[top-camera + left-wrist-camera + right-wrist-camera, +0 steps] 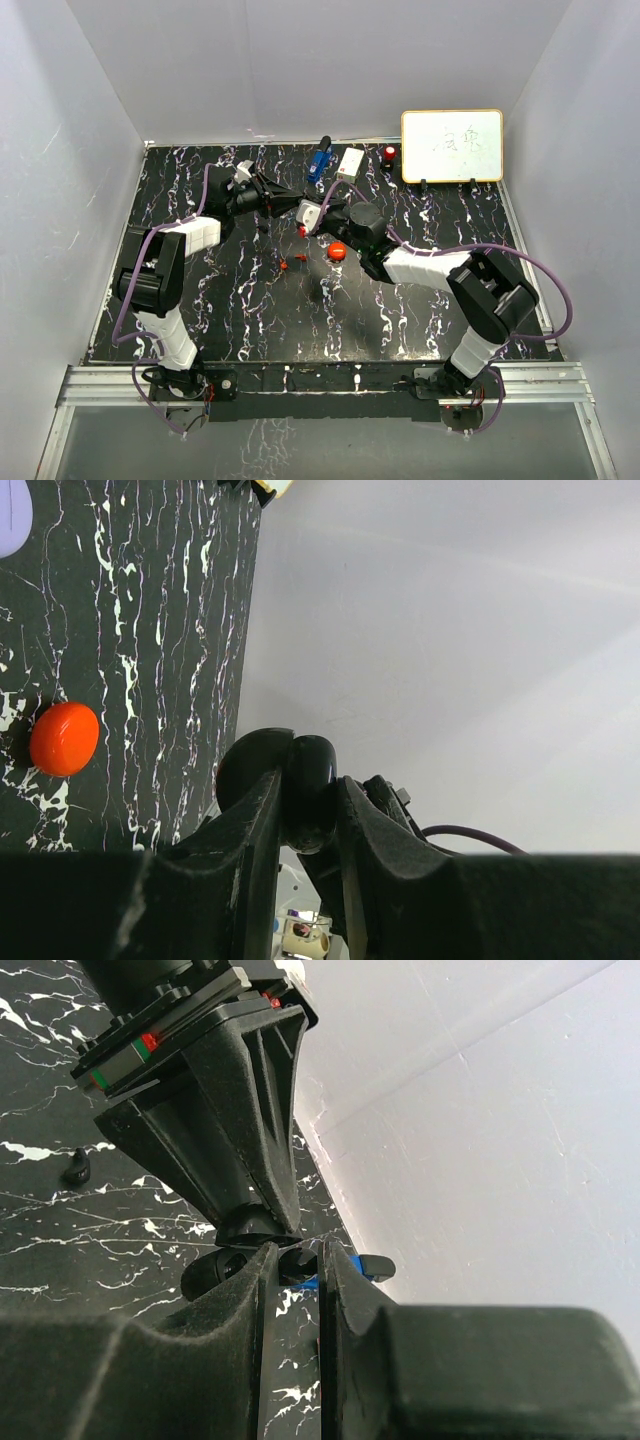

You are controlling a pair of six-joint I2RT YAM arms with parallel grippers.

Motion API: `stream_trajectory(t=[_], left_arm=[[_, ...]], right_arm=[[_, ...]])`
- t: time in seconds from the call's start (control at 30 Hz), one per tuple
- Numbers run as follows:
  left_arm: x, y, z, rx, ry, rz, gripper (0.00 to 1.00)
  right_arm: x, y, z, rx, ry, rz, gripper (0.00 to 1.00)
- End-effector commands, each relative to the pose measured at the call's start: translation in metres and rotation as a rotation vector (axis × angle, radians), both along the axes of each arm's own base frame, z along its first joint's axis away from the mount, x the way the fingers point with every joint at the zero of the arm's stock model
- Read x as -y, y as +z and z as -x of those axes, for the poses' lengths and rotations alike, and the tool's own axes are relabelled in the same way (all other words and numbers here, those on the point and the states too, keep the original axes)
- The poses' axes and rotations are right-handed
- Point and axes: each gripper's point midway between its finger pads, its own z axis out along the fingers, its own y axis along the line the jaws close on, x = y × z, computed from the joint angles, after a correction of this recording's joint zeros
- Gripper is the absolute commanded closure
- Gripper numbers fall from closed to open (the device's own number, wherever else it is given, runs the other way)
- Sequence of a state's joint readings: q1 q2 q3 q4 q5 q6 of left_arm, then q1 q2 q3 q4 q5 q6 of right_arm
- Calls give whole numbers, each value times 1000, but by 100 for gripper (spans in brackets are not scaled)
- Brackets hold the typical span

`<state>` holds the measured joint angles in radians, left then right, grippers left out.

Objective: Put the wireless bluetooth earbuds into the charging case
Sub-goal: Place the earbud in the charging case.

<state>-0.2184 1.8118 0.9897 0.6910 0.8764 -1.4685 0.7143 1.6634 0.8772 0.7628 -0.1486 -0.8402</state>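
Note:
My left gripper (292, 195) (305, 790) is shut on the glossy black charging case (310, 780), holding it above the table's middle back. My right gripper (312, 214) (298, 1260) faces it tip to tip. Its jaws are closed on a small dark earbud (300, 1262) right at the case (225, 1260). The left gripper's fingers (250, 1130) loom over the case in the right wrist view. Tiny red earbuds (284, 265) (302, 231) lie on the black marbled table. A small black earbud (78, 1167) lies there too.
A round red puck (338, 250) (63, 738) lies just in front of the right gripper. At the back stand a blue object (320, 158) (372, 1265), a white box (350, 163), a small red-topped item (389, 153) and a whiteboard (452, 145). White walls surround the table.

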Motion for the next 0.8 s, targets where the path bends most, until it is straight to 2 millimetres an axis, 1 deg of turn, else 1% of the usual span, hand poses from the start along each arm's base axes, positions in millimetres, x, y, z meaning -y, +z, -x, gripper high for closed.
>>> stream_trajectory(t=[0.0,0.3,0.77], left_arm=[[4,24,6,10,-42,31,100],[4,23,7,8,-44,31,100],[5,21,6,4,-46,32,100]], right_arm=[[-5,34,-4,91,-2,-54,100],[-4,31,-4,100,-2,-28,100],[-6,23,3,129,20,54,100]])
